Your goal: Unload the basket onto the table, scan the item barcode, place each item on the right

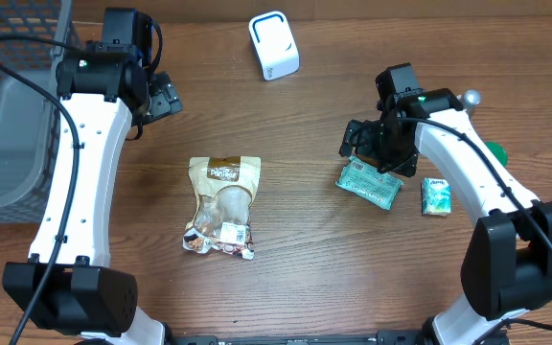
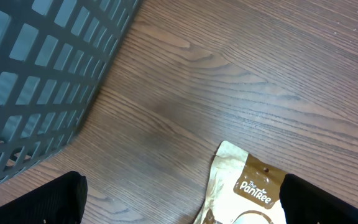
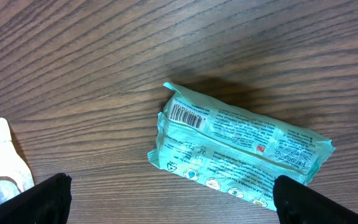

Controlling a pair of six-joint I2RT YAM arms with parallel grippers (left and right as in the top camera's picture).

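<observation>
The right gripper (image 3: 173, 202) hangs wide open over the green packet (image 3: 241, 146), barcode (image 3: 187, 116) up, likely to grab it; the left gripper (image 2: 188, 202) is open too.

robot lab, mock checkout: wood table (image 1: 324, 278), white scanner (image 1: 273, 45), grey basket (image 1: 3, 125).

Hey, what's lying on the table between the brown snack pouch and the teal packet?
Nothing: in the overhead view, the wood table between the snack pouch and the teal packet is bare.
</observation>
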